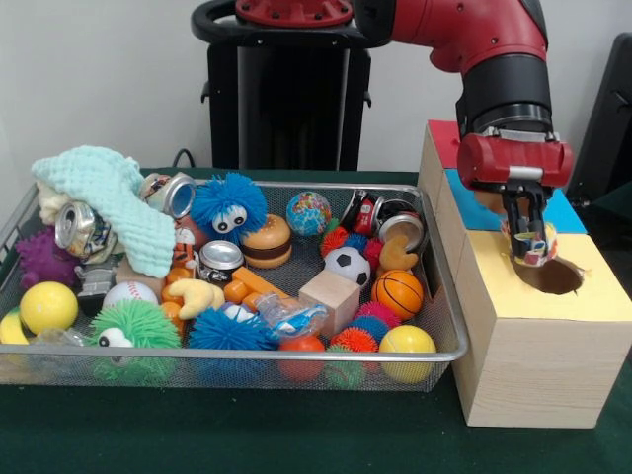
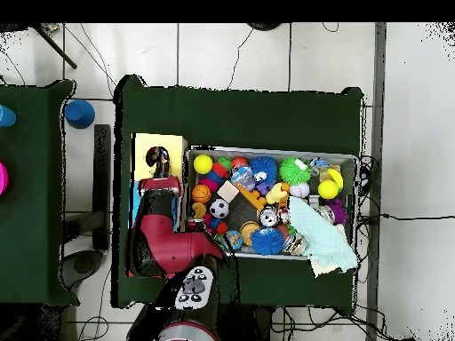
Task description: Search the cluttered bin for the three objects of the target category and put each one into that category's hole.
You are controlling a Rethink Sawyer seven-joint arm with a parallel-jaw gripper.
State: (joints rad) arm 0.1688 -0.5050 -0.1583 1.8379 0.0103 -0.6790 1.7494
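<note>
The black gripper [image 1: 528, 240] is closed on a small multicoloured can-like object [image 1: 530, 246], held directly above the round hole [image 1: 549, 276] in the yellow top section of the wooden box [image 1: 523, 355], beside the wire mesh bin [image 1: 449, 296] of toys.

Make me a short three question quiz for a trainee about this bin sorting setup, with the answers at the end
1. True or false: the gripper hangs over the yellow section's hole.
2. Which lies draped over the bin's clutter: A) a mint knitted cloth, B) a red towel, C) a newspaper?
3. Fill in: beside the wooden cube sits a black and white ______ ball.

Key: 1 true; 2 A; 3 soccer.
</note>
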